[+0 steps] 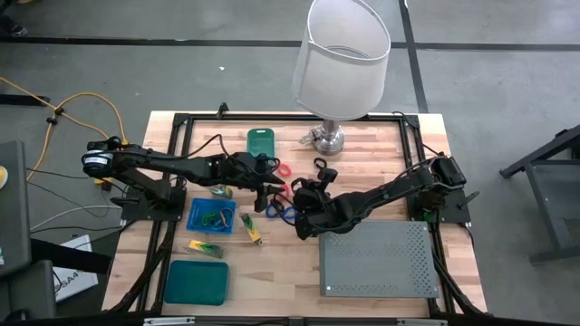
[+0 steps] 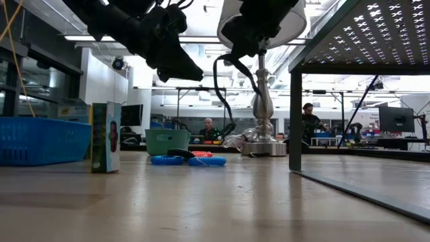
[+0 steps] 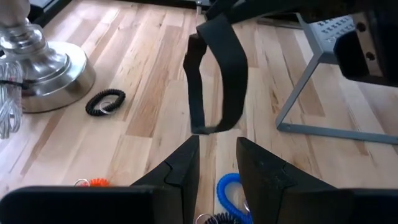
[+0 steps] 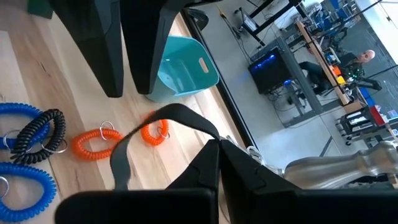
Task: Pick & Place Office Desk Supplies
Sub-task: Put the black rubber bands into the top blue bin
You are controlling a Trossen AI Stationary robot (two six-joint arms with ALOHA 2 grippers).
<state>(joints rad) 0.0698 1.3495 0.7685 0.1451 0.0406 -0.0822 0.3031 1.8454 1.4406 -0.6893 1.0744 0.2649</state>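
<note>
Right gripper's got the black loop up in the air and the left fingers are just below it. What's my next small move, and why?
Probably ease the left gripper up around the bottom of the black loop and close. The right gripper is shut on the loop, which hangs clear of the table, just ahead of the left fingers; these stand slightly apart and hold nothing, so a handover looks ready.

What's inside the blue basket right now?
In the high view the blue basket holds a few tangled loops, green and dark. The low view shows only its side wall, so anything under that tangle cannot be seen.
</note>
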